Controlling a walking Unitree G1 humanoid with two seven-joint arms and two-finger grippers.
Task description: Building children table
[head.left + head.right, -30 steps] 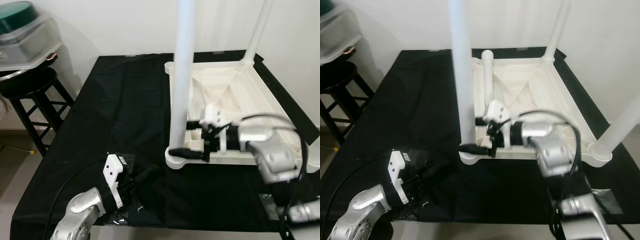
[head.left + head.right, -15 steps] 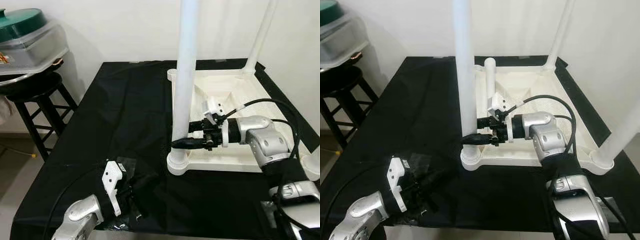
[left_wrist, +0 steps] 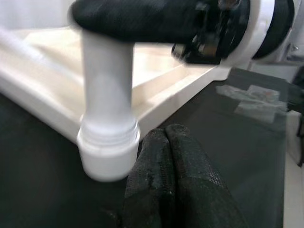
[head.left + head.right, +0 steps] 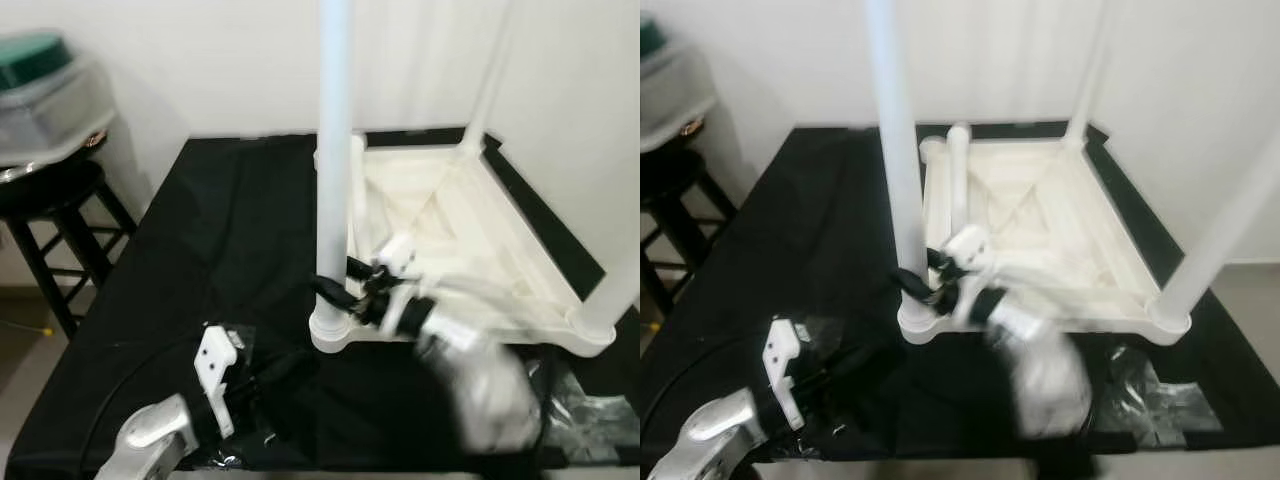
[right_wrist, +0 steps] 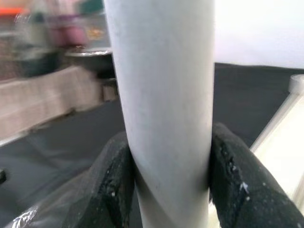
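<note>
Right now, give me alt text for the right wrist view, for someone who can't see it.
The right gripper clamps its two black fingers around an upright white table leg, seen close up. Behind lie a black cloth on the work surface and, at one edge, a corner of the white tabletop; the far background is blurred.

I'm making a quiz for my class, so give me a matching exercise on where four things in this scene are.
1. right end effector
2. left end effector
3. stool
4. upturned tabletop

a. beside the black table, to the robot's left
b. shut, low near the table's front edge
c. clamped round the near leg
d. lying on the black cloth

Pairs: 1-c, 2-b, 3-a, 4-d
</note>
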